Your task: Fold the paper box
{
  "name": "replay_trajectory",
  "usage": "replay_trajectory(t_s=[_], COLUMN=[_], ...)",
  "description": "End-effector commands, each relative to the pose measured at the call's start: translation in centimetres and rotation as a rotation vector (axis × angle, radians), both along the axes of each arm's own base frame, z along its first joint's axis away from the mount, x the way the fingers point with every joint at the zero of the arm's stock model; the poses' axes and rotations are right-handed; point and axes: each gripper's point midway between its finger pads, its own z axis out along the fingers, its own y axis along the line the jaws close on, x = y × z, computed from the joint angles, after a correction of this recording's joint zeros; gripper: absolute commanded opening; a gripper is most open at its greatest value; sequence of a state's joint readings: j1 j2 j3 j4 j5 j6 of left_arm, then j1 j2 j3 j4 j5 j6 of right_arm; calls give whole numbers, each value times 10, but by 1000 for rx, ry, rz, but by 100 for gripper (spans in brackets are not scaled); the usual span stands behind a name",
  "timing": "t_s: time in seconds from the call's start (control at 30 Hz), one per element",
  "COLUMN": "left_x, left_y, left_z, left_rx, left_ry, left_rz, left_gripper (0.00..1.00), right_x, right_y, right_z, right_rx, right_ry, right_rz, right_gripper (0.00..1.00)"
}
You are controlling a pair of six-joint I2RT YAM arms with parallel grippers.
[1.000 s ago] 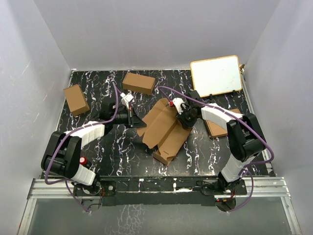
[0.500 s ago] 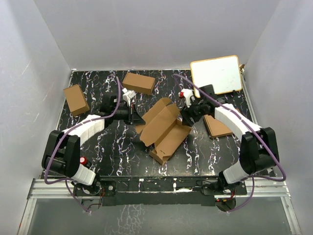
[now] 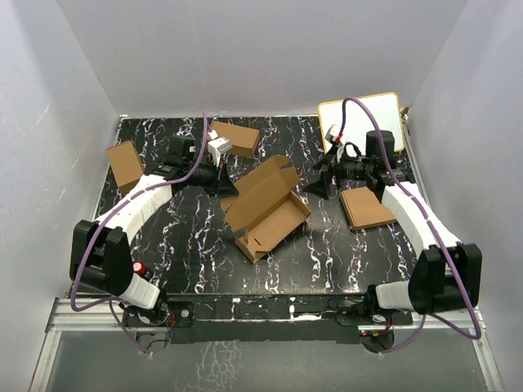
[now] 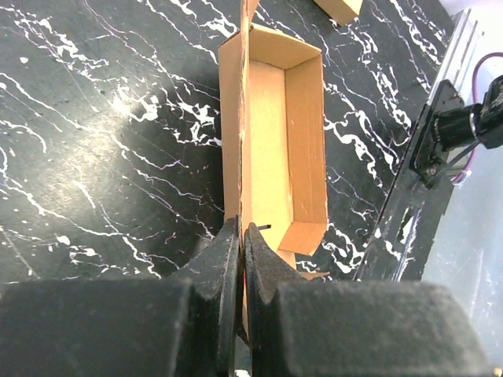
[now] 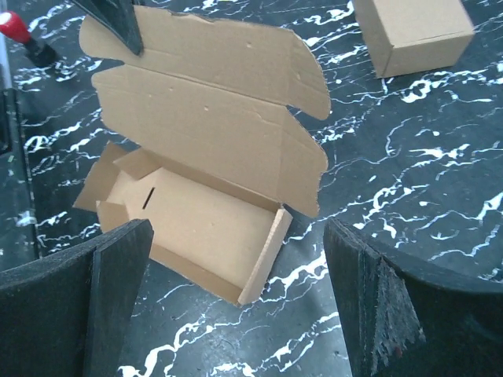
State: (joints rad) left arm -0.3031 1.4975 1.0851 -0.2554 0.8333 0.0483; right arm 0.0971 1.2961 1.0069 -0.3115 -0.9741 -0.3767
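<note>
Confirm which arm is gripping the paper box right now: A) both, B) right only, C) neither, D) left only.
D: the left gripper has its jaws shut on the upright lid of the paper box, while the right gripper hangs clear of it with jaws wide open.

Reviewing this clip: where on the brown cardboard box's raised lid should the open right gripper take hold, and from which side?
On the brown cardboard lid, probably the free top corner nearest the right gripper, approached from its own side, jaws straddling the thin panel. The lid stands nearly upright, and the left gripper pinches the far end.
</note>
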Motion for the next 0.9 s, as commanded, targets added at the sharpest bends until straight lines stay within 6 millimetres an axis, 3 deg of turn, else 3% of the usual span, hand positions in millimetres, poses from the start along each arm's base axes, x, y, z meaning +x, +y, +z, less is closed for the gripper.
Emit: replay_trajectory(t_s=[0.0,0.3,0.6,0.87], left_x=[-7,-12,-29,-32], left_y=[7,3,-26,-45], left_z=[22,36,39,38], left_rx=[48,59,100,183], left_ry=[-79,-117,-137,-161], left_rz=[-63,-114,-234,-312], left_gripper=[0,0,0,0], right_x=[3,-20,-16,-17], right_y=[5,0,1,10], right_z=[22,-5,-24,-26], right_rx=[124,201,175,161], right_ry=[-11,-27,-52,-52], right_rz=[123,180,187,206], right_gripper=[100,100,100,97])
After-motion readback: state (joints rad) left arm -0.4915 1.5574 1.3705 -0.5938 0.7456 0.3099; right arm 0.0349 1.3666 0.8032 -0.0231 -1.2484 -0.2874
